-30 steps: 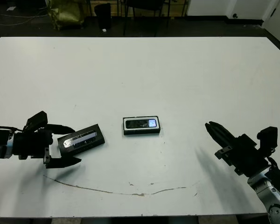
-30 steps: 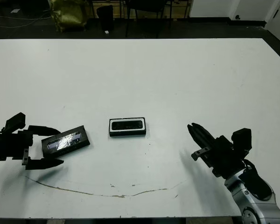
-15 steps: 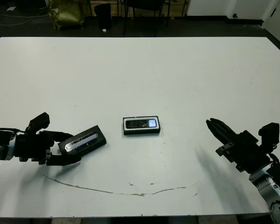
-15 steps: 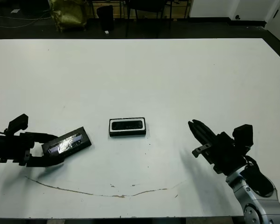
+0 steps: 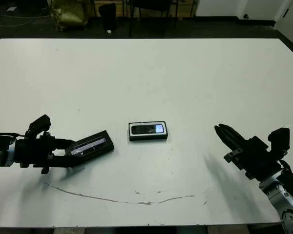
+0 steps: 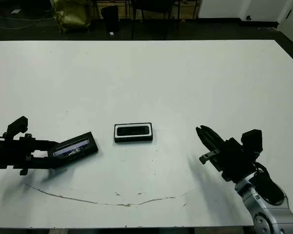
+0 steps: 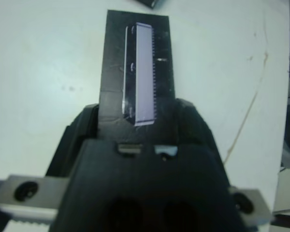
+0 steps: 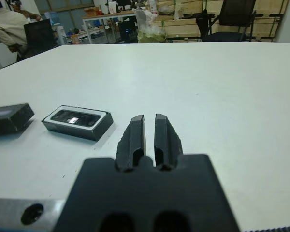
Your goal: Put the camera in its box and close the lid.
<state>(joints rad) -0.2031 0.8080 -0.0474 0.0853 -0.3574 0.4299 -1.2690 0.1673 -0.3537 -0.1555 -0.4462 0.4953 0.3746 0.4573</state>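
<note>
**A:** Where is the camera [image 5: 147, 129]?

**B:** Lying in the box [image 5: 148, 131], which sits open near the middle of the white table [image 5: 151, 73]. Its dark body fills the white lining, with a bright glint near its right end.

**A:** And the lid [image 5: 92, 145]?

**B:** Left of the box and apart from it. The left gripper [image 5: 71, 152] has its jaws clamped on the lid's left end, one finger above the panel and one below. The lid's silvery-lilac strip faces up.

**A:** What about the right gripper [image 6: 207, 137]?

**B:** It hangs over the near right part of the table, well apart from the box, holding nothing. Its jaws are drawn nearly together, only a thin slit between the fingers [image 8: 133, 137].
</note>
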